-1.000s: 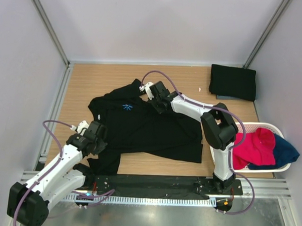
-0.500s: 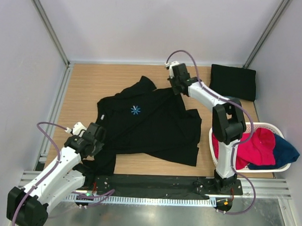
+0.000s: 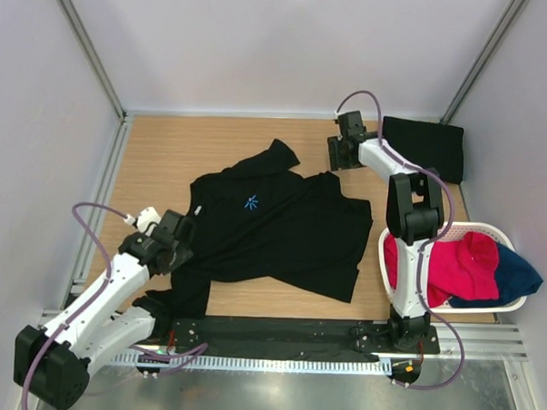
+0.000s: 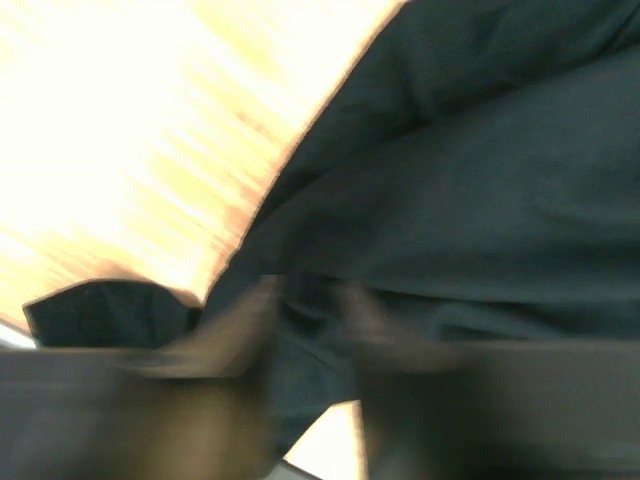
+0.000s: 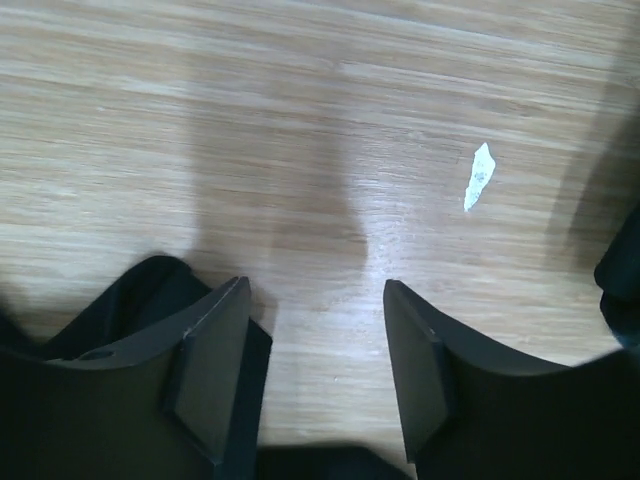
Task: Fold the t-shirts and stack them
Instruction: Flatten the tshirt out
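Observation:
A black t-shirt [image 3: 282,228] with a light-blue starburst mark [image 3: 250,202] lies spread and rumpled across the middle of the table. A second black t-shirt [image 3: 422,149] sits folded at the back right. My right gripper [image 3: 336,154] hovers between the two near the back edge. In the right wrist view the right gripper [image 5: 315,290] is open over bare wood, with a black shirt edge [image 5: 130,300] beside its left finger. My left gripper [image 3: 175,247] is at the spread shirt's near-left corner. The blurred left wrist view shows the left gripper [image 4: 308,300] with fingers apart and black cloth [image 4: 480,200] lying between them.
A white oval basket [image 3: 505,235] at the right edge holds a red cloth [image 3: 461,266] and a blue cloth [image 3: 517,275]. A small white scrap [image 5: 480,176] lies on the wood ahead of the right gripper. Grey walls enclose the table.
The spread shirt has been dragged toward the back right. My right gripper moved back and right, then opened and let go of the cloth. My left gripper has opened too.

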